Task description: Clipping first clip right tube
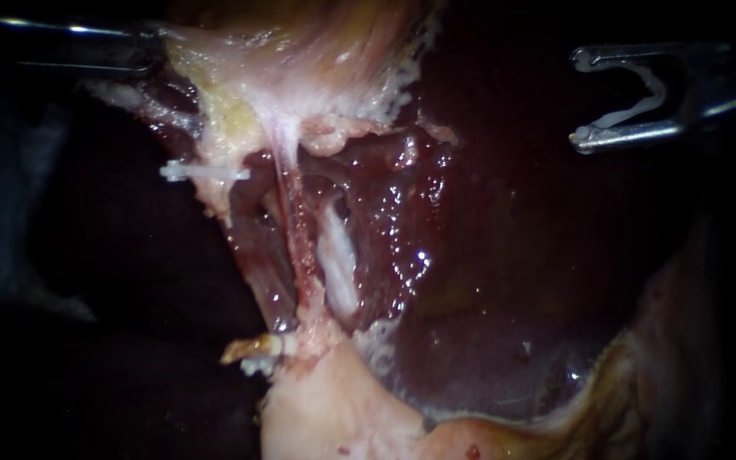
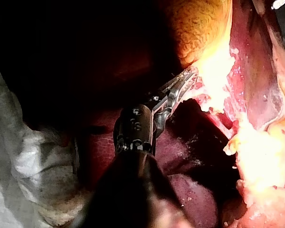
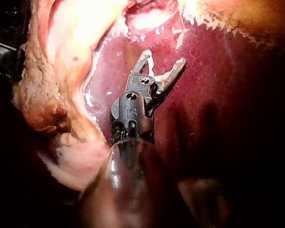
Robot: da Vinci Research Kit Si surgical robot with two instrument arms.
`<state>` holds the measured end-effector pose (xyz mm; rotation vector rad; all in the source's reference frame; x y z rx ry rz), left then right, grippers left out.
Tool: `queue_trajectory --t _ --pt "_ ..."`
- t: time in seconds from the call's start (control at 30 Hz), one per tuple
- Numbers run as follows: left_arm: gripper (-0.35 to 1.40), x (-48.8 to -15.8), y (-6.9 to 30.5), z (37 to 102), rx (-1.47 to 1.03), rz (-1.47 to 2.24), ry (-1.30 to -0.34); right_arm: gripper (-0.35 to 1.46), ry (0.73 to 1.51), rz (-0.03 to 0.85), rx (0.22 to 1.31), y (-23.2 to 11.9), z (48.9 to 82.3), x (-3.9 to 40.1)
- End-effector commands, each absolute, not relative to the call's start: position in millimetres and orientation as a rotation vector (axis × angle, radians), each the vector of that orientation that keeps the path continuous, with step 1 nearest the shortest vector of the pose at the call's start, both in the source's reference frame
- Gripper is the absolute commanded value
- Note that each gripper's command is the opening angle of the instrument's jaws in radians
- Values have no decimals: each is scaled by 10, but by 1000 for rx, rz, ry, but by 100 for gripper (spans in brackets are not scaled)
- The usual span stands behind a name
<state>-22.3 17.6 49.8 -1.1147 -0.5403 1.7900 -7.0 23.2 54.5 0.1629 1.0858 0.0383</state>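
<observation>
Closest in, a pale lump [image 1: 334, 409] of tissue fills the low middle of the endoscope view. Only one tube still rises from it: the thin reddish right tube, bare along its whole length and touched by neither instrument. Behind it lies the wet, dark red liver [image 1: 470, 255]. Left of the tube a shut clip [image 1: 206, 173] sits across a pale tissue edge; I can't make out what exactly it grips.

Farther back the gallbladder [image 1: 300, 60] hangs pale and yellowish, stretched up and to the left. The left instrument [image 2: 187, 78] has its jaws pressed together on the gallbladder's pale edge, pinching it. The right instrument [image 1: 585, 96] hangs off to the upper right, well apart from the right tube. Its jaws stand wide, carrying a white open clip [image 1: 632, 114] between them, one leg against each jaw. From its own wrist camera, only liver lies beneath those jaws.
</observation>
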Motion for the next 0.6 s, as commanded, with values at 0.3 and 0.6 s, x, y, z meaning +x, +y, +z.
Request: queue_trajectory --t 0.3,0.6 --pt "-35 -227 174 502 -1113 1790 -533 50 1116 13 226 192 543 -32" --pt "-35 -227 174 502 -1113 1790 -533 50 1124 59 340 137 577 29"
